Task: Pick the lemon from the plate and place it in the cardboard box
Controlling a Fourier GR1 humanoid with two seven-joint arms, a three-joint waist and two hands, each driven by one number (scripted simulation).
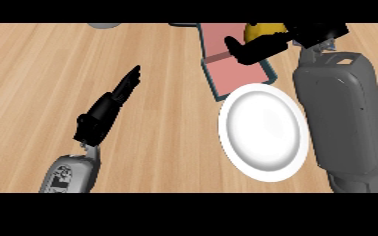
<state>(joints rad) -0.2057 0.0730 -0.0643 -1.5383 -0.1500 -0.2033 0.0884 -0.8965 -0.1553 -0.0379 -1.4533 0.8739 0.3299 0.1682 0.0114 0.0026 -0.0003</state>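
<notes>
round white plate [263, 131] sat nearest, bare, on light wooden table [162, 110]. left hand [103, 112] rested open at left, fingers straight. beyond plate, flat cardboard box with pink floor and teal rim [225, 65]. right hand [269, 42] over box, fingers curled round small yellow lemon [260, 29]. lemon probably light, firm, smooth; best cupped around middle. grey object [105, 25] at far edge, well apart.

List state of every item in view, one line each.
lemon: off the plate, held in the right hand above the box
plate: nothing on it, flat on the counter
box: open, pink inside, no lemon in it yet
right hand: curled round the lemon
left hand: fingers straight, holding nothing
</notes>
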